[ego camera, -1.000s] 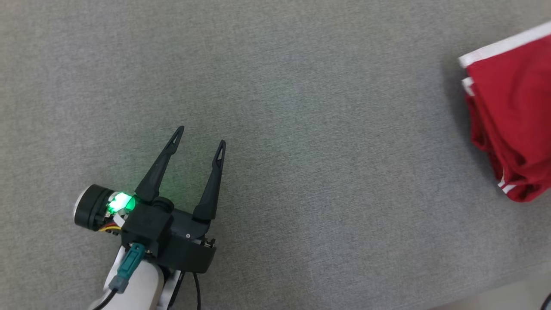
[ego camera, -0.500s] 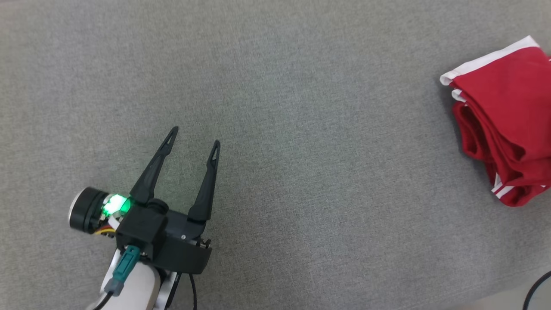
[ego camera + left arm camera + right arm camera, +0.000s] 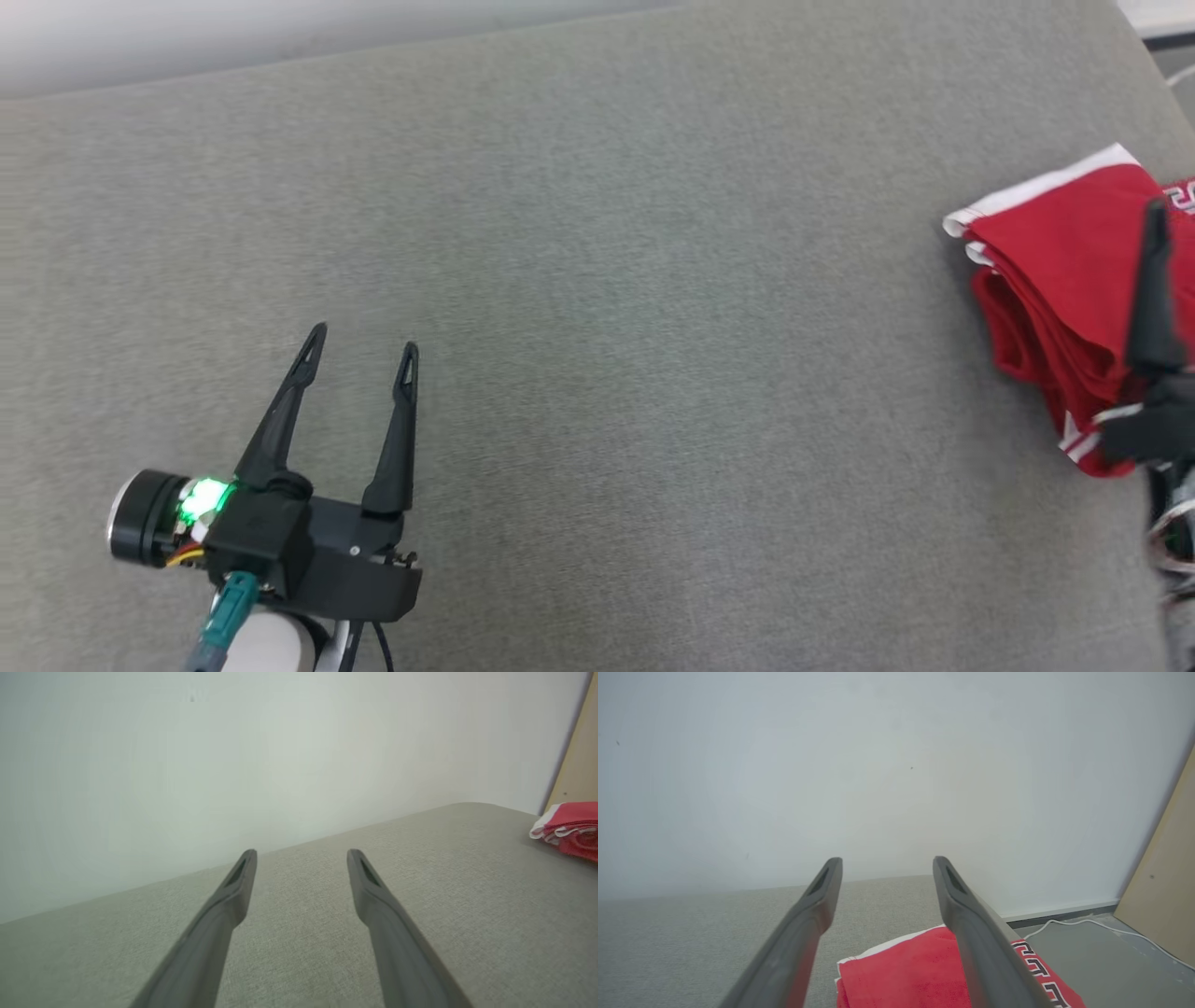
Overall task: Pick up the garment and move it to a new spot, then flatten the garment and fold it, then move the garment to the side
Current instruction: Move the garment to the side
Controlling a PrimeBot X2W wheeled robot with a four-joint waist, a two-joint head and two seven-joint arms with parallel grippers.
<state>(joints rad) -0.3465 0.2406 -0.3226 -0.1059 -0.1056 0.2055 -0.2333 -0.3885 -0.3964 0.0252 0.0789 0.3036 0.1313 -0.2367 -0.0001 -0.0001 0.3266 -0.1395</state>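
1. One grey cloth-covered table (image 3: 653, 327) spans the head view, with a pale wall (image 3: 878, 765) behind it.
2. One red garment (image 3: 1055, 261) with white trim lies folded in a stack at the table's right edge, well apart from the left gripper.
3. Left gripper (image 3: 362, 341): fingers spread, nothing between them, over bare table at the lower left.
4. Right gripper (image 3: 887, 861): fingers spread and empty, over the garment; whether they touch the cloth cannot be told.
5. One white cord (image 3: 1087, 926) lies on the floor past the table.

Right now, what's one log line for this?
garment: folded, lying at right | left fingers: open, empty | right fingers: open, above garment
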